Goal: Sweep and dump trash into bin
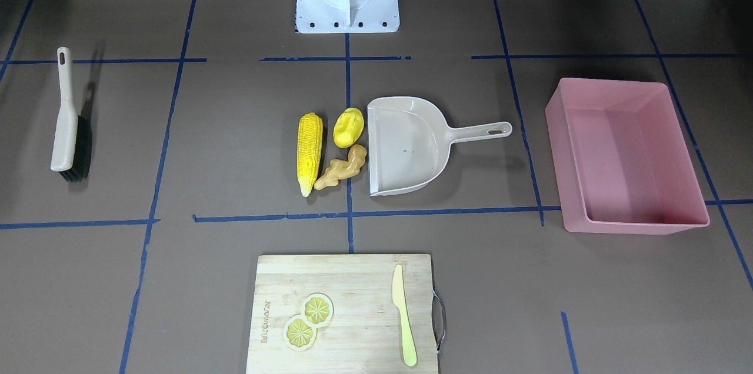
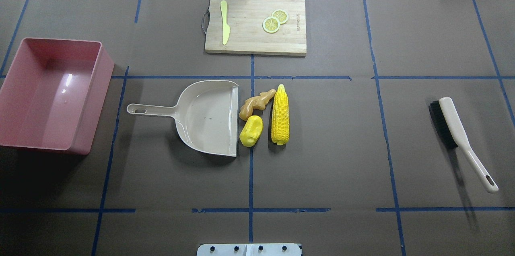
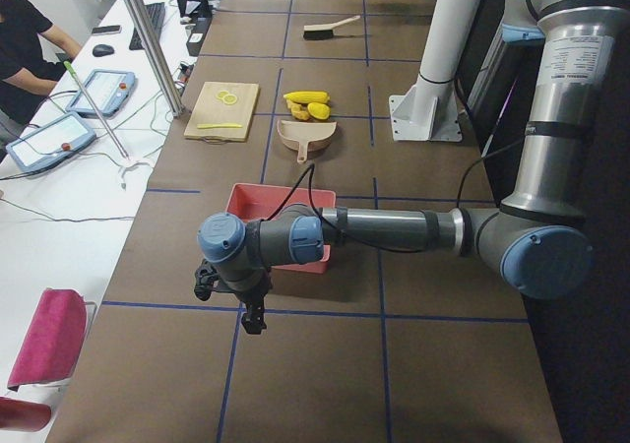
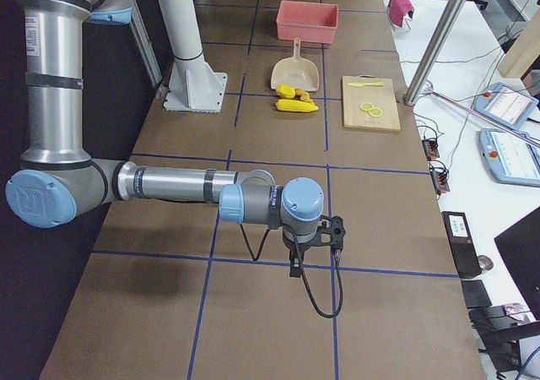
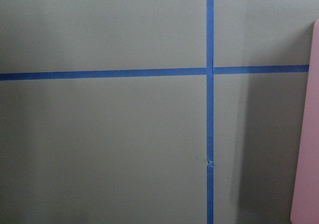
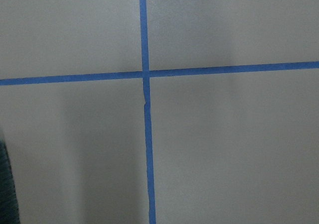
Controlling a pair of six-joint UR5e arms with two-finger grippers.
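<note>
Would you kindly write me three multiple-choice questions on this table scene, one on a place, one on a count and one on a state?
1. Where do the toy foods lie?
A. in the bin
B. by the dustpan's open edge
C. on the board

2. How many lemon slices are on the board?
A. one
B. two
C. four

3. The bin is:
A. empty
B. half full
C. tipped over

Answers: 1 B, all three cluster at the pan's mouth. 2 B, two overlapping slices show. 3 A, its pink floor is bare and it stands upright.
</note>
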